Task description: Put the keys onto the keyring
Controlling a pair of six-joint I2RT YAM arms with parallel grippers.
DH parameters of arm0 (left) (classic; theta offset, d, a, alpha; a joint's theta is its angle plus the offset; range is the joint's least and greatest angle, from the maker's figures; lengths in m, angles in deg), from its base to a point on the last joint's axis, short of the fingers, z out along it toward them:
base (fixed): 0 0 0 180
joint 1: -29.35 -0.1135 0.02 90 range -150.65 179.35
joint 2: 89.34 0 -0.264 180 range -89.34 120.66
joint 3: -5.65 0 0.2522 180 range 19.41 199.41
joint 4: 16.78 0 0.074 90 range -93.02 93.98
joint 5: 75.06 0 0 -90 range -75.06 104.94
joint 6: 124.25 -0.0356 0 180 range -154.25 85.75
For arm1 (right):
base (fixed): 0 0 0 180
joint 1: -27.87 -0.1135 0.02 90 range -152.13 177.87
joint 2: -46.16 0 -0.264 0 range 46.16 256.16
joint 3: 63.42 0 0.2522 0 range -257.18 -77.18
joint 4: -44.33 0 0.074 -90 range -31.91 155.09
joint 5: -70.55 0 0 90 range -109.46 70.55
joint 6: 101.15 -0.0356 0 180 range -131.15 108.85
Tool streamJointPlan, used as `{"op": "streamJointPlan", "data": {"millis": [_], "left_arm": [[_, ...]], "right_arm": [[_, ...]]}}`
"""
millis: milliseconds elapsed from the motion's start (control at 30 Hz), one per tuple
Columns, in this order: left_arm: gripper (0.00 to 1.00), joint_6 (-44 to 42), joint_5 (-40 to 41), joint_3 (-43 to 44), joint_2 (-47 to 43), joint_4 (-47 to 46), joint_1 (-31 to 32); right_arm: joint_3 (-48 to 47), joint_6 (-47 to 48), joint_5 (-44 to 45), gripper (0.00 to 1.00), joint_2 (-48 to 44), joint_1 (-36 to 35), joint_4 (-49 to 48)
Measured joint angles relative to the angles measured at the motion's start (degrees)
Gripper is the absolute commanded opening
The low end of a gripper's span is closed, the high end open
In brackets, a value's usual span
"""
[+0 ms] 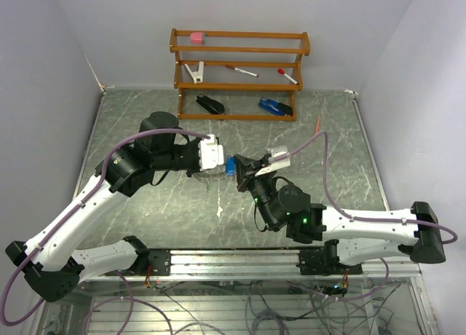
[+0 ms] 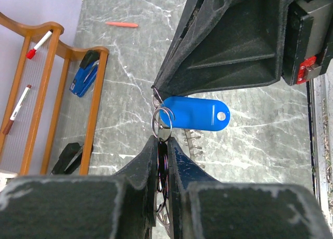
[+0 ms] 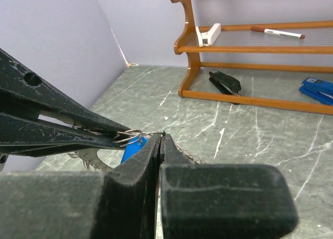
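A small silvery key (image 2: 164, 132) on a little split ring carries a blue tag (image 2: 195, 114), which also shows in the top view (image 1: 230, 165) and the right wrist view (image 3: 133, 147). My left gripper (image 2: 164, 141) is shut on the key's head, high above the table's middle. The keyring (image 3: 89, 159), thin with a toothed rim, hangs just below both grippers (image 2: 195, 144). My right gripper (image 3: 162, 136) is shut on a thin wire of it, tip to tip with the left gripper (image 3: 120, 137). In the top view the left (image 1: 224, 164) and right (image 1: 239, 170) grippers meet.
A wooden rack (image 1: 240, 76) stands at the back wall with a pink block, a white clip and red-capped pens on it. A black stapler (image 1: 210, 103) and a blue stapler (image 1: 274, 106) lie at its foot. An orange pen (image 1: 318, 122) lies at right.
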Motion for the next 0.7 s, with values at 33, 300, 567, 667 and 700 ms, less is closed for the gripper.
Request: {"op": "streamJointPlan", "data": {"millis": [33,300,567,667,700], "left_arm": [[0.07,-0.1,0.0,-0.1,0.0,0.0,0.0],[0.07,-1.4,0.2,-0.2,0.0,0.0,-0.4],[0.07,-3.4,0.2,-0.4,-0.8,-0.4,-0.5],[0.07,-4.0,0.4,-0.4,-1.0,-0.4,-0.6],[0.07,-4.2,0.5,-0.4,-1.0,-0.4,-0.6]], "right_arm": [[0.0,-0.6,-0.4,0.0,0.0,0.3,0.4],[0.0,-7.4,-6.5,0.0,-1.5,3.8,4.7],[-1.1,-11.9,-13.3,0.0,-2.6,7.0,8.6],[-2.2,-13.2,-15.0,0.0,-2.6,7.8,10.8],[-2.3,-13.5,-15.3,0.0,-2.6,8.0,11.1]]}}
